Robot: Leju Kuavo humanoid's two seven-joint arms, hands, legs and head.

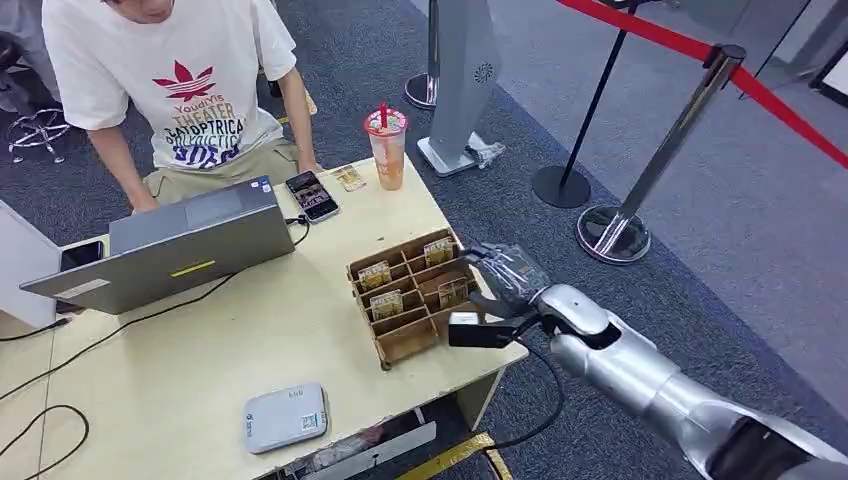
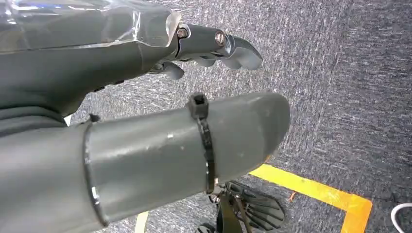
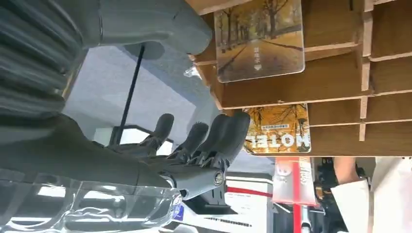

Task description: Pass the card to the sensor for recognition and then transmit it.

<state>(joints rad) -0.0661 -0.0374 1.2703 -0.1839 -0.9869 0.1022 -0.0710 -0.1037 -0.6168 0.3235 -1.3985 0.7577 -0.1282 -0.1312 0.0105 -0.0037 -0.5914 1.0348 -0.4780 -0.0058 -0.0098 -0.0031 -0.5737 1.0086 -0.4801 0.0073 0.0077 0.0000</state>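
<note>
A: Where do things stand?

B: The right hand (image 1: 497, 283) hovers at the rack's (image 1: 412, 300) 3 o'clock edge, fingers apart, empty. The card (image 3: 260, 39) stands in its slot, untouched. The left hand (image 2: 145, 121) hangs over the floor, holding nothing, fingers loosely apart.

A: Advice?

B: Pinch the card's top edge and lift straight, clear of the dividers.

A: Writing?

B: One card (image 3: 278, 128) reads "HOTEL"; the shirt (image 1: 190, 75) says "THEATER".

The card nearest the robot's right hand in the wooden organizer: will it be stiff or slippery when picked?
The card looks thin, flat and glossy: probably stiff, light, somewhat slippery. It stands upright in the wooden organizer, so only its top edge is likely graspable by the right hand.
</note>
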